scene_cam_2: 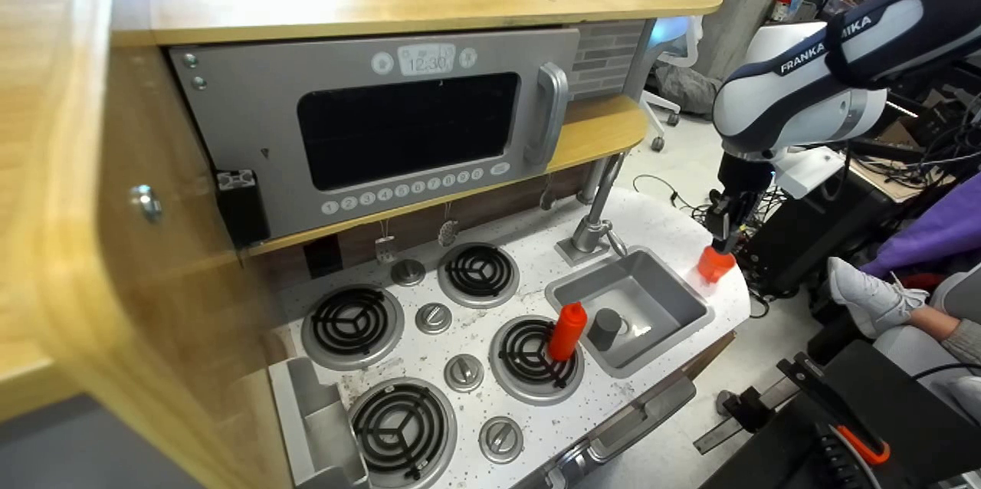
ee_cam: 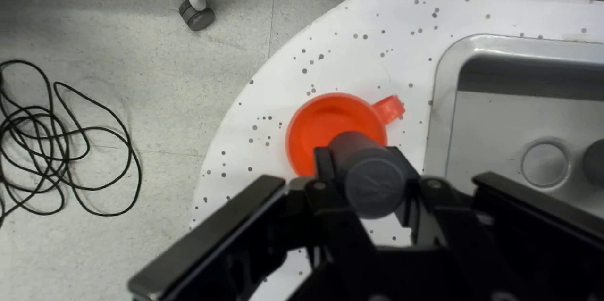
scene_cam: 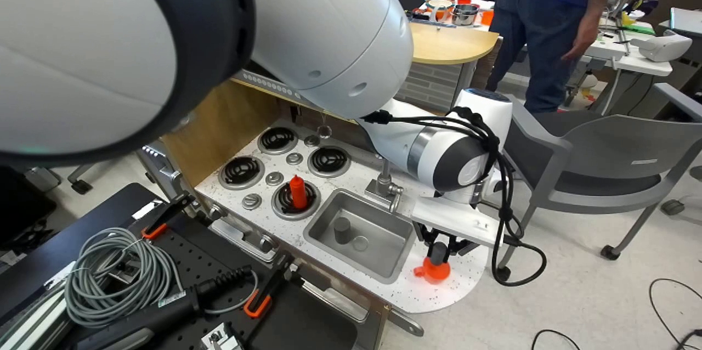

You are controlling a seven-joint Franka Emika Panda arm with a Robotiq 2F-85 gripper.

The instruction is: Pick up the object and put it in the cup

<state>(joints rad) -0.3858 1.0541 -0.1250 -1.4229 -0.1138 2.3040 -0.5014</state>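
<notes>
An orange-red cup (ee_cam: 321,119) with a side handle stands on the speckled white counter beside the sink; it shows in both exterior views (scene_cam: 436,272) (scene_cam_2: 714,265). My gripper (ee_cam: 363,164) is shut on a dark grey cylinder (ee_cam: 375,188), one finger on each side. The cylinder (scene_cam: 438,253) is over the cup's opening, towards the handle side in the wrist view. Its lower end overlaps the cup; I cannot tell whether it is below the rim. In an exterior view the fingertips (scene_cam_2: 724,238) are close to the cup's rim.
The metal sink (scene_cam: 403,254) lies beside the cup, with another dark grey cylinder (scene_cam: 341,230) standing in it. A faucet (scene_cam: 385,185) rises behind the sink. A red bottle (scene_cam_2: 567,332) stands on a stove burner. The counter's rounded edge (ee_cam: 222,136) is near the cup.
</notes>
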